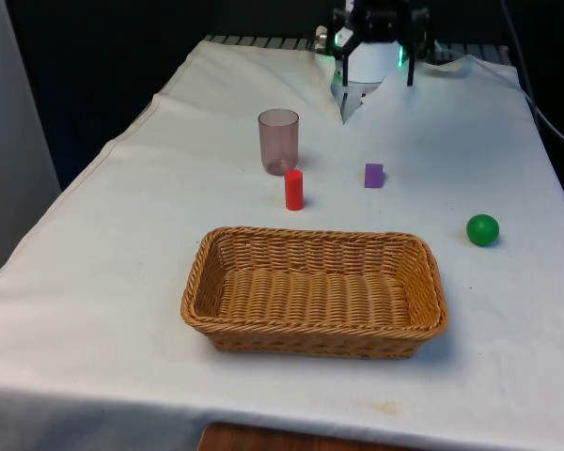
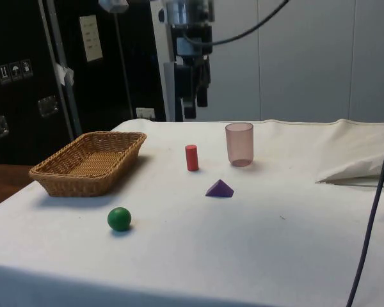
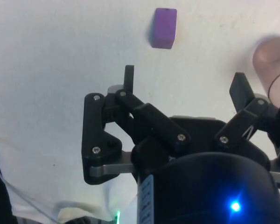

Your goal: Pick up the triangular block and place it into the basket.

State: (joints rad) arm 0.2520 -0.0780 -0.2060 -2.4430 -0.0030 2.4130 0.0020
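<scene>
The white arm hangs down from above at the far end of the surface (image 1: 122, 282), its wrist pointing straight down so that the pincer (image 3: 184, 81) faces the cloth. In the side view the pincer (image 2: 196, 102) sits well above the surface, touching nothing, its two black fingers (image 2: 202, 96) hanging vertically. In the wrist view the fingers (image 3: 129, 77) stand wide apart, one on each side, with bare cloth showing in the gap between them; nothing is held. The black linkage bars behind the fingers are splayed outward. In the front view the arm's white lower body (image 1: 371, 61) is upright at the far edge.
</scene>
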